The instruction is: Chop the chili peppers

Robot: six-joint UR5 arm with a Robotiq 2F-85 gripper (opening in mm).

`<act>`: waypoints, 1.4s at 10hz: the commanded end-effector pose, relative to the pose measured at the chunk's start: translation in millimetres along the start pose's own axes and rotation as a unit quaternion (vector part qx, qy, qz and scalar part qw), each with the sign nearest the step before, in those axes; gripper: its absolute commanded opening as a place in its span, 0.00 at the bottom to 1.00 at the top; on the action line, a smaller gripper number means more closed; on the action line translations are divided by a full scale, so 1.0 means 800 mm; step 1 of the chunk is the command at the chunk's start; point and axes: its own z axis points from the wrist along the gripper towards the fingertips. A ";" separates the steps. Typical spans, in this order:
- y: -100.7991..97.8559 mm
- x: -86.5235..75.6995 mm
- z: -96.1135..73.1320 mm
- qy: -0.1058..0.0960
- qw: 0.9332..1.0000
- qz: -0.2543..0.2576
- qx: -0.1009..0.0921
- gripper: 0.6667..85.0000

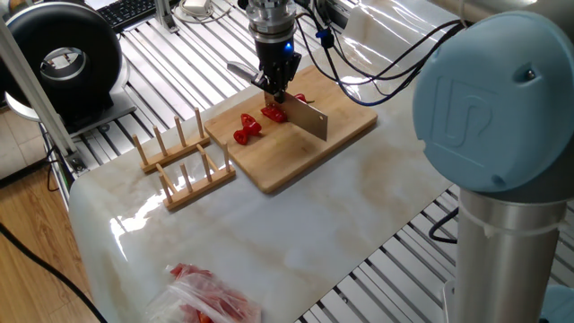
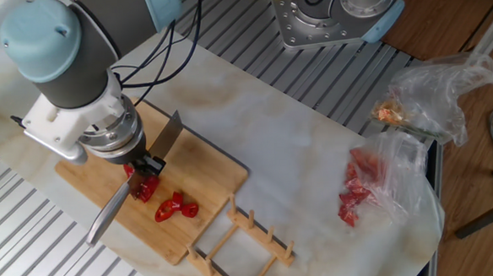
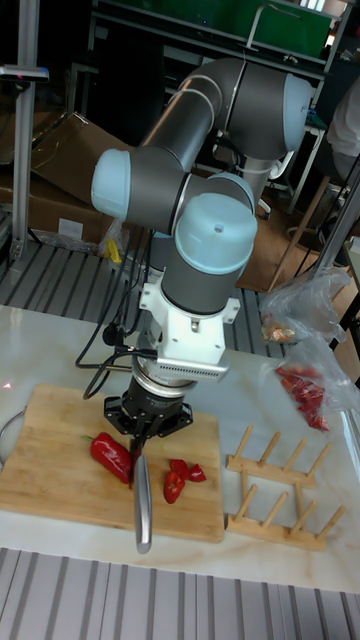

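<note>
Red chili peppers (image 3: 112,455) half-hidden — knife (image 3: 141,500) clamped in gripper (image 3: 140,437).

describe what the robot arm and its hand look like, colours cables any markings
The arm is thick grey tubing with rounded pale-blue joint caps; one cap bears an embossed logo, seen in one fixed view. A white block sits at the wrist above a ribbed silver ring. The hand is small, black and two-fingered, with a blue light glowing above it. Black cables loop from the wrist.
</note>
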 end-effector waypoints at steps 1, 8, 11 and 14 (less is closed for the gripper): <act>0.006 -0.003 0.002 -0.004 1.000 0.010 -0.009 0.01; 0.008 -0.008 -0.007 0.002 1.000 0.007 -0.015 0.01; 0.012 -0.033 -0.001 -0.009 1.000 0.011 -0.026 0.01; 0.018 -0.037 0.011 -0.007 1.000 0.005 -0.026 0.01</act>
